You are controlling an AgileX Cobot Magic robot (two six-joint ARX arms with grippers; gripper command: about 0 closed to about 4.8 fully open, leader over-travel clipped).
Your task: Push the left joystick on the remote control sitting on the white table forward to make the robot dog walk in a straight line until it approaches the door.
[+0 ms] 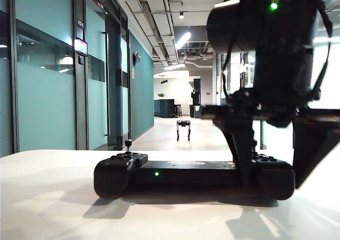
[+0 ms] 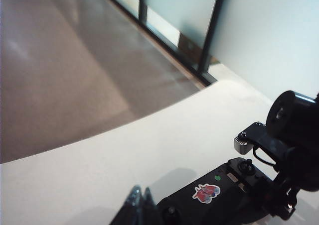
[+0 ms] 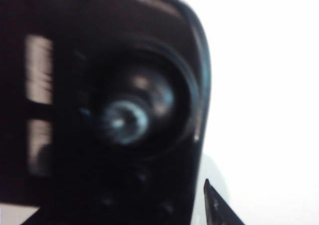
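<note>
The black remote control [image 1: 186,172] lies on the white table [image 1: 53,197], its left joystick [image 1: 128,143] standing upright and untouched. My right gripper [image 1: 272,180] is open, its fingers standing wide on either side of the controller's right handle. In the right wrist view the handle [image 3: 124,115] fills the frame, blurred, with one finger [image 3: 219,211] just clear of it. My left gripper [image 2: 141,195] is shut and empty, raised high above the table. It is out of the exterior view. The robot dog [image 1: 183,128] stands far down the corridor.
Glass walls and doors [image 1: 114,80] line the corridor's left side, and dark furniture [image 1: 166,107] stands at its far end. The table's rounded edge [image 2: 99,135] runs just beyond the controller, with brown floor [image 2: 75,60] past it. The right arm [image 2: 294,135] looms over the controller's right end.
</note>
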